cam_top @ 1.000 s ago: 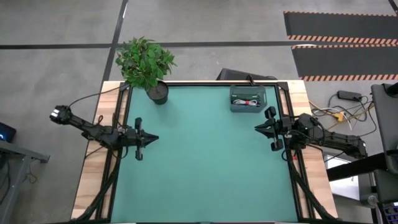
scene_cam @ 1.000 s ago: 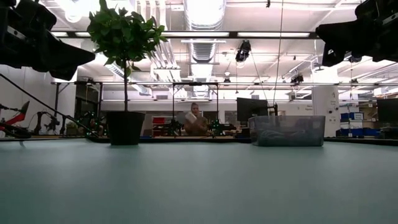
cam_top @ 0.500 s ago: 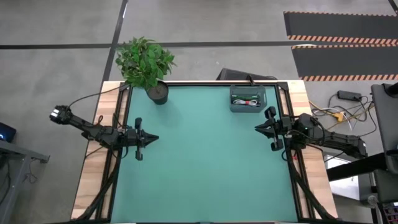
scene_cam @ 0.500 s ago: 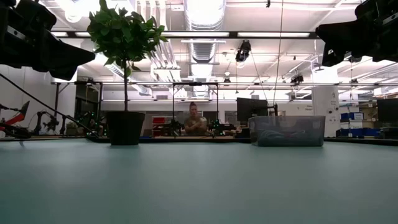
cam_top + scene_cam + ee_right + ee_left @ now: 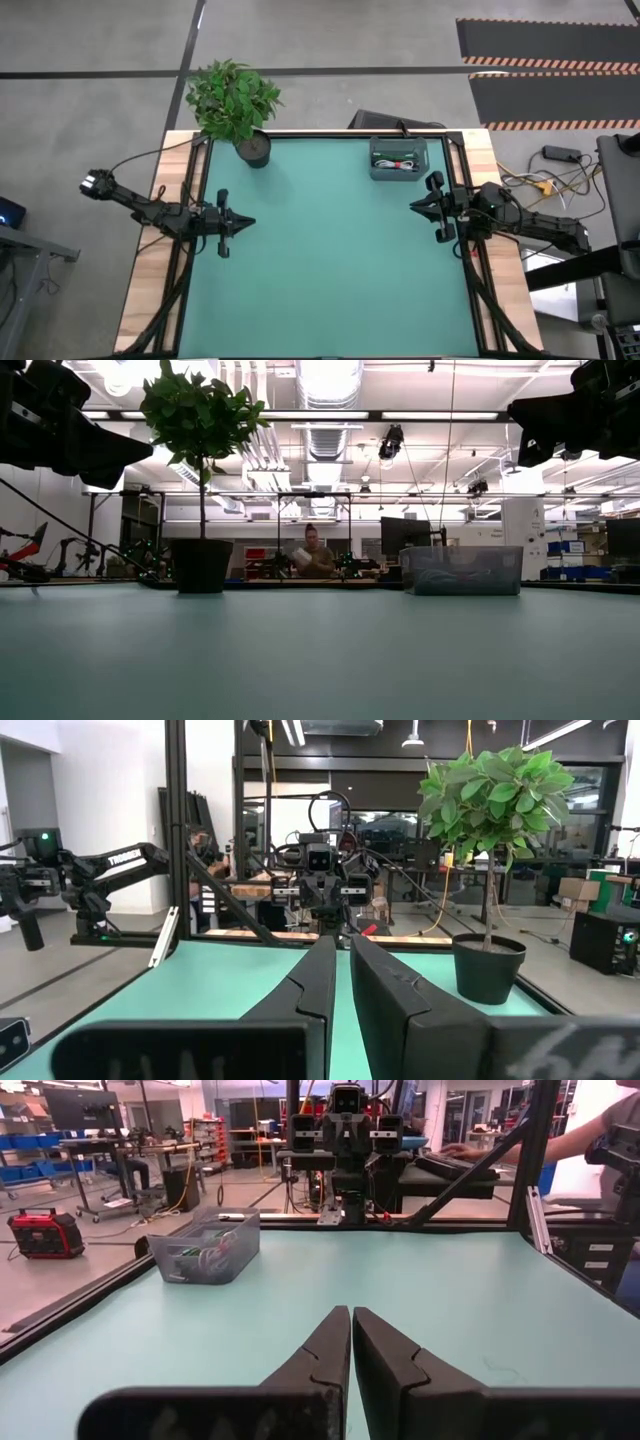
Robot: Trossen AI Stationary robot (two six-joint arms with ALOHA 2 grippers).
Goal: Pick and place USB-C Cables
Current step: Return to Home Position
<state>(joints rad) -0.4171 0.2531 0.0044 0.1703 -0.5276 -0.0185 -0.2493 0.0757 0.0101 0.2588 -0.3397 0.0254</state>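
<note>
The cables lie bundled in a clear bin (image 5: 398, 158) at the table's far right; a white bundle with a red tie (image 5: 400, 164) shows on top, the others are hard to tell apart. The bin also shows in the low view (image 5: 462, 570) and the left wrist view (image 5: 205, 1246). My left gripper (image 5: 245, 222) hovers shut over the table's left edge, pointing right (image 5: 351, 1312). My right gripper (image 5: 413, 206) hovers shut near the right edge, just nearer than the bin, pointing left (image 5: 342, 940). Neither holds anything.
A potted plant (image 5: 235, 100) stands at the far left corner (image 5: 490, 965). Black frame rails (image 5: 190, 250) run along the left and right sides. The green mat (image 5: 330, 270) lies between the arms. A person (image 5: 312, 555) sits in the room beyond the far edge.
</note>
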